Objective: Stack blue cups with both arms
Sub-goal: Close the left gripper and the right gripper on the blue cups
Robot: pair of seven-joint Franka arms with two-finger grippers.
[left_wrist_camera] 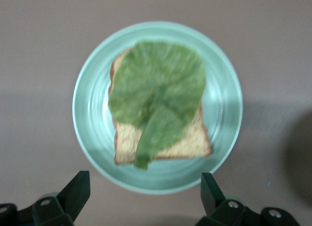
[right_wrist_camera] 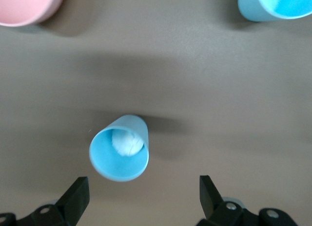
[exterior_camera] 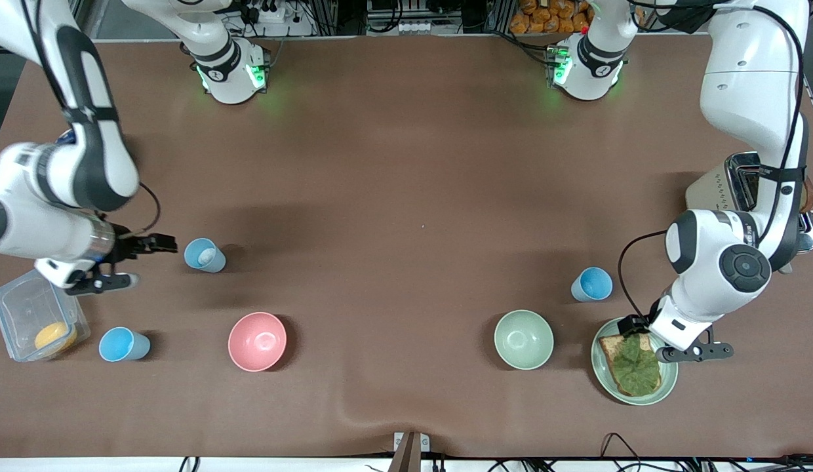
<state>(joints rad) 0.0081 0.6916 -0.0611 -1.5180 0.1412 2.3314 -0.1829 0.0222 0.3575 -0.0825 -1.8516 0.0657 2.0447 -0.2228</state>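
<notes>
Both arms at the start of a cup-stacking job, as I see it from my remote station: nothing is stacked yet, and three blue cups stand upright and well apart on the brown worktop.

My right pincer hangs with its fingers spread wide and empty, high over the worktop at the right arm's end. The cup with something white inside stands just beside it, toward the middle; in the right wrist view that cup sits ahead of the spread fingers, nearer one fingertip than the other, not yet between them. I judge the arm is lined up for this cup first. A second blue cup stands nearer the front camera, between a clear plastic container holding something yellow and the pink bowl.

My left pincer is also spread and holding nothing. It hovers over the pale green plate carrying toast topped with a lettuce leaf, which fills the left wrist view, so no cup shows there. The third blue cup stands near that plate, farther from the front camera, with the pale green bowl close by. The left arm, by my reading, has to shift off the plate to reach it.
</notes>
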